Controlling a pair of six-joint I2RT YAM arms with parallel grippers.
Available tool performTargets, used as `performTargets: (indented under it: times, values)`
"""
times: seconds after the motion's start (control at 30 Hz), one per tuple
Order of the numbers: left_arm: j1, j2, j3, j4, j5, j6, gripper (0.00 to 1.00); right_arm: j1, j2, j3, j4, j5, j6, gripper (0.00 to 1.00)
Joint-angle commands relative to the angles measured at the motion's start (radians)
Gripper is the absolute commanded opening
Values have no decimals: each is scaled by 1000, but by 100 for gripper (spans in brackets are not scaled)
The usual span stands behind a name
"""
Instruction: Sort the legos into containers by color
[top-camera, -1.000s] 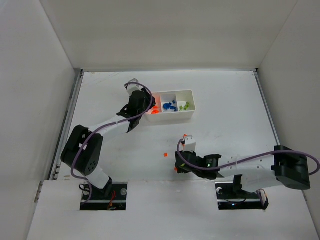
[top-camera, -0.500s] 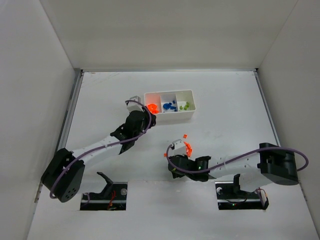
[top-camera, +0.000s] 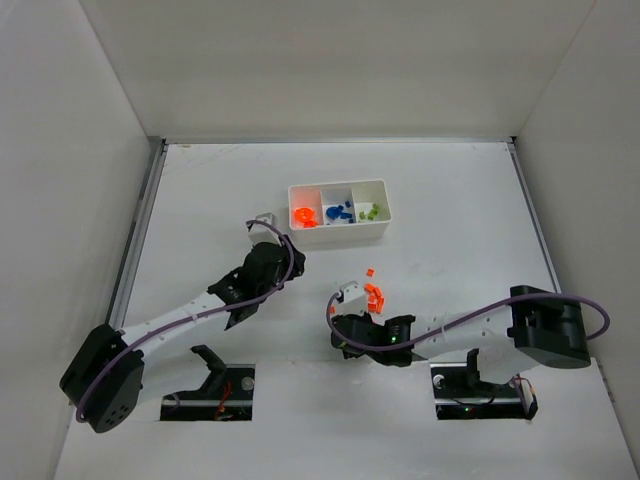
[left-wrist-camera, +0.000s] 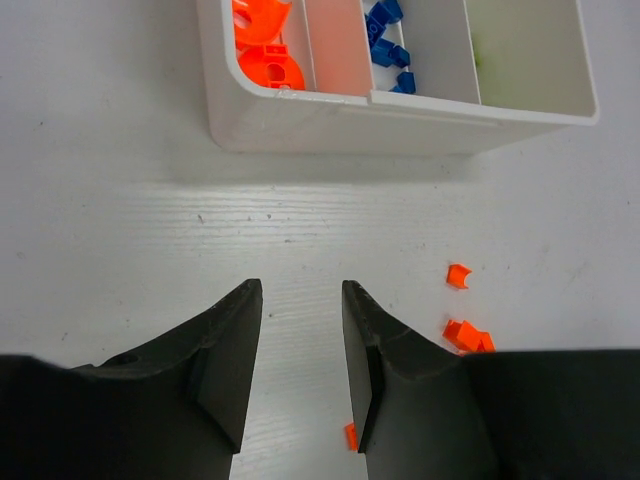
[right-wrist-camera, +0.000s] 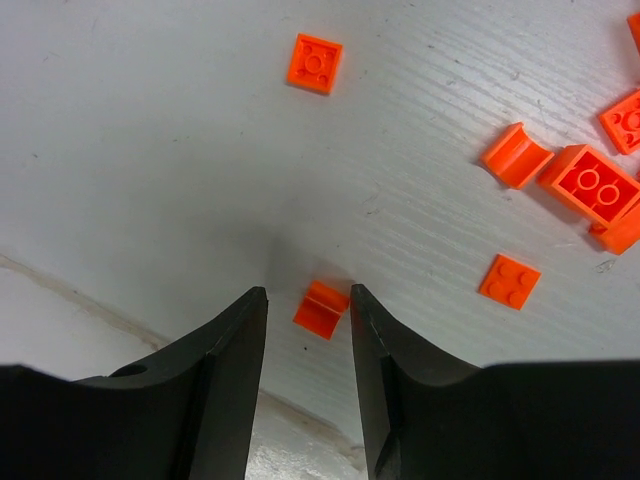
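Note:
The white three-compartment tray (top-camera: 385, 212) stands at the back; it holds orange pieces (left-wrist-camera: 262, 45) on the left, blue bricks (left-wrist-camera: 388, 50) in the middle and yellow-green bricks (top-camera: 368, 211) on the right. My left gripper (left-wrist-camera: 298, 300) is open and empty over bare table, short of the tray, and shows in the top view (top-camera: 283, 259). My right gripper (right-wrist-camera: 308, 295) is open and low at the table, with a small orange brick (right-wrist-camera: 322, 308) between its fingers, close to the right one. It shows in the top view (top-camera: 343, 338).
Several loose orange bricks (right-wrist-camera: 590, 182) lie ahead and right of my right gripper, with one flat orange plate (right-wrist-camera: 314, 63) further ahead. They show as a cluster in the top view (top-camera: 373, 294). The table's front edge lies just behind my right gripper.
My left gripper has drawn back from the tray's orange compartment straight toward the front edge. My right gripper has shifted left and nearer the front edge.

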Motion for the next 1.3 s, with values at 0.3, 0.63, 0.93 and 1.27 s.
performTargets:
  times: [0.3,0.63,0.93,1.27]
  values:
    - [-30,-33,-20,-56,-15,-1,35,28,36,9,-68,13,36,31]
    - [-53,-19,-32,-48,-10,-14,35,10,-111,8,-80,50,29,25]
    - [-66,-30,-64,-36,-16,-27,35,-114,-176,63,-2,25,-109,25]
    - [-63,-114,-170,-54,-39,-90,35,-418,28,382,213,-186,-395,23]
